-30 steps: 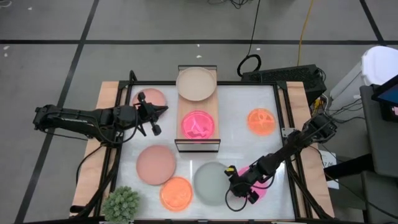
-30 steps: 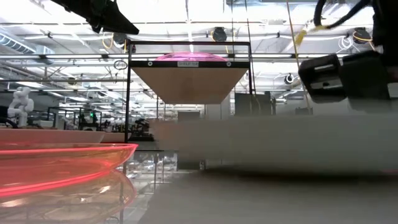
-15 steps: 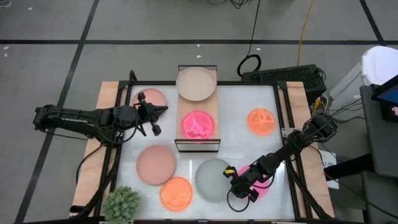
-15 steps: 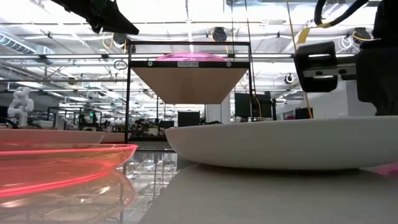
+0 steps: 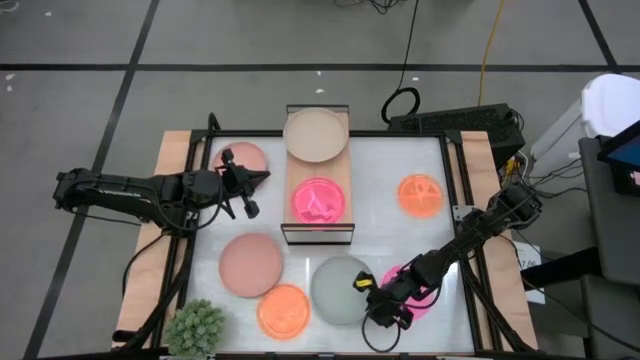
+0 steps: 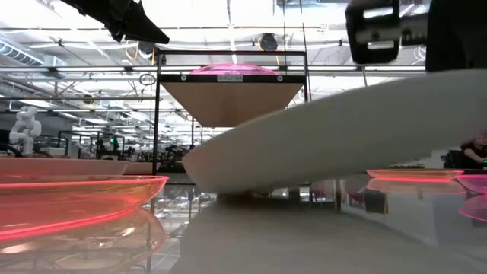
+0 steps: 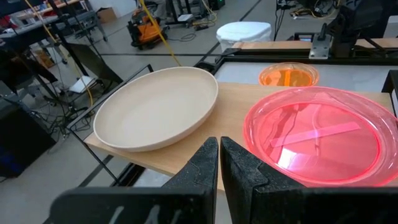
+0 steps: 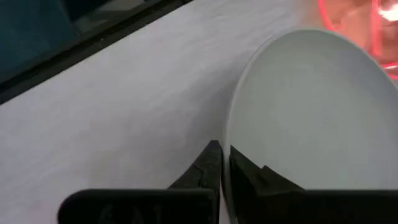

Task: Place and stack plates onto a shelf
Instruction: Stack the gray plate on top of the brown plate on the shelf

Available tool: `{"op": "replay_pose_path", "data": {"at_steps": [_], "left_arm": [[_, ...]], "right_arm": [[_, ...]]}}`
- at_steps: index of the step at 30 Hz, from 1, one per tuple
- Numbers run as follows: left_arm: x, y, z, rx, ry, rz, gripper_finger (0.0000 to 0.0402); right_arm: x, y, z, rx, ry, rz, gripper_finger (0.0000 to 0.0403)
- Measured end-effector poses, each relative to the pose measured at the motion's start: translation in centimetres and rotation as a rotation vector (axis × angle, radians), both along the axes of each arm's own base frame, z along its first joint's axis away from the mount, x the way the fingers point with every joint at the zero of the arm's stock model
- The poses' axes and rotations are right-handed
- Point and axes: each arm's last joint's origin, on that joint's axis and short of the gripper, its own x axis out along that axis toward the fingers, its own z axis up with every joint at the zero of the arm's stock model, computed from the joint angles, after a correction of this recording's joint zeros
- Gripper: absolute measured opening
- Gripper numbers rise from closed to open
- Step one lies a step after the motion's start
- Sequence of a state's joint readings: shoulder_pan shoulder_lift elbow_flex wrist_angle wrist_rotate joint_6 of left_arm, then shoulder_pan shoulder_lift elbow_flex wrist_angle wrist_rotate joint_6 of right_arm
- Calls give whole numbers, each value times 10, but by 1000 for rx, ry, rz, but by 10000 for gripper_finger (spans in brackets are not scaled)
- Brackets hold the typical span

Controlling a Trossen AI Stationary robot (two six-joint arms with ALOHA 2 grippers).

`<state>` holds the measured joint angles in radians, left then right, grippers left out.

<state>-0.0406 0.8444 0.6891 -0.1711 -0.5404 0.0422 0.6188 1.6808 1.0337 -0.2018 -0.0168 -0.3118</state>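
Observation:
The shelf [image 5: 319,232] stands mid-table and carries a beige plate [image 5: 316,133] and a hot pink plate [image 5: 320,202]. My left gripper [image 5: 264,177] hovers shut and empty just left of the shelf, pointing at it [image 7: 219,142]. A pale green plate [image 5: 338,290] lies near the table's front, with my right gripper [image 5: 372,296] shut on it. The plate stands tilted in the low view [image 6: 342,129], its left edge [image 6: 221,186] on the table. My right gripper pinches the pale green plate's rim [image 8: 229,138] between its two fingers, on the plate's right near side [image 5: 366,294]. The fingers come from the table's right, slanting down. That side is raised, and the opposite edge rests on the table.
On the table lie a small dusty pink plate [image 5: 240,158], a larger one [image 5: 250,265], an orange plate [image 5: 283,310] at the front, another orange one [image 5: 420,195] at the right and a hot pink plate [image 5: 420,290] under my right arm. A spiky green plant ball [image 5: 196,326] sits front left.
My right gripper has shut on the pale green plate's right rim and gone up with it. The plate has tipped: its right side has risen while its left edge stays on the table.

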Motion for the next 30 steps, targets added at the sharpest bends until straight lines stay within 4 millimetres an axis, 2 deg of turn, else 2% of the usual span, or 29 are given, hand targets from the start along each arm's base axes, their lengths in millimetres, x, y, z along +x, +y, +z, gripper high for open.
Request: {"op": "replay_pose_path", "data": {"at_steps": [9,19,30], "left_arm": [[0,0,0,-1,-1,-1,23],[0,-3,0,-1,-2,-14,23],[0,-3,0,-11,-10,-11,23]], "right_arm": [[11,13,51,-136,-54,-58,1],[18,24,110,-119,-133,-107,0],[26,9,158,-164,-168,-132,0]]}}
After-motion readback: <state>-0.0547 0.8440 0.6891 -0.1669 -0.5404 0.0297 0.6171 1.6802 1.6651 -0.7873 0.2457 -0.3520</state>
